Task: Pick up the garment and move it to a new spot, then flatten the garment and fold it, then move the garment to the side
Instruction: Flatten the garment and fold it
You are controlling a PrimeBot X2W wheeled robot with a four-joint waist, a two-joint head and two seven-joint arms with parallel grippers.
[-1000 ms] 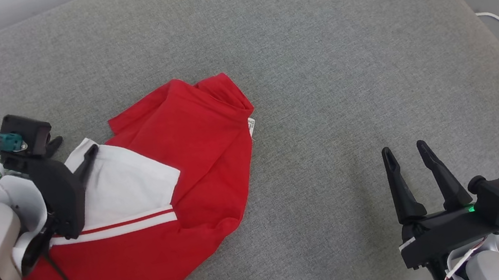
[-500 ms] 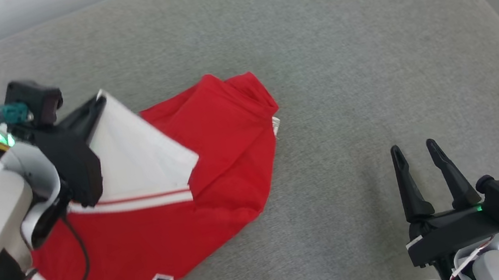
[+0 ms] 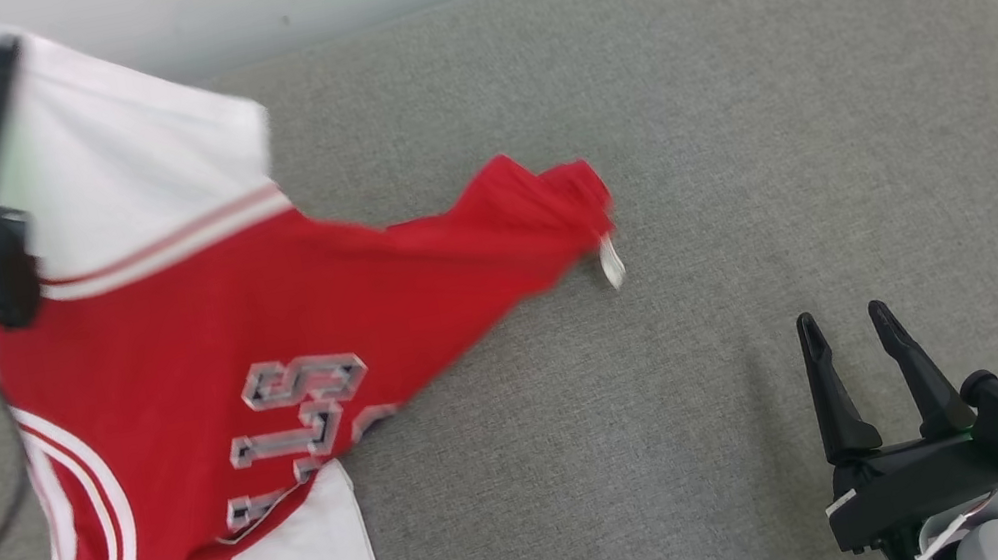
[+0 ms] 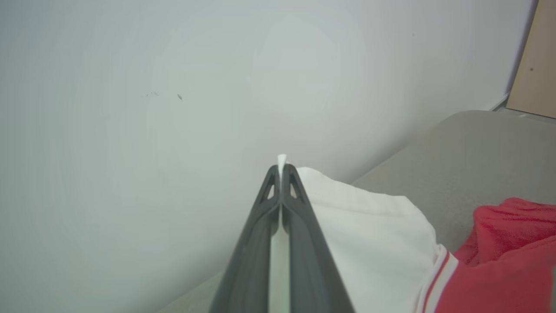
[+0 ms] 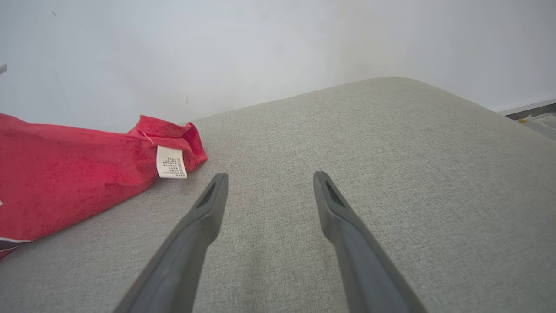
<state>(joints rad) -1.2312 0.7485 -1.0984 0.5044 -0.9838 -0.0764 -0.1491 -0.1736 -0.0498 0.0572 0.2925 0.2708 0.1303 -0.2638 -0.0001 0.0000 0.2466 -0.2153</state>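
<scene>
One limp red-and-white jersey (image 3: 190,311) (creased) over coarse grey cushion (image 3: 688,137)

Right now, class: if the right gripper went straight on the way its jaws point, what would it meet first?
Probably bare grey cushion: the right gripper aims across it toward the white wall. The red garment lies left of that line. Depth is unclear.

Grey woven cushion (image 3: 737,129), broad, rounded off at the far right corner. Carried the red-and-white garment (image 3: 193,331) on the left side, red end stretched toward the middle, resting on the weave, small white label (image 3: 612,263) at its tip.
</scene>
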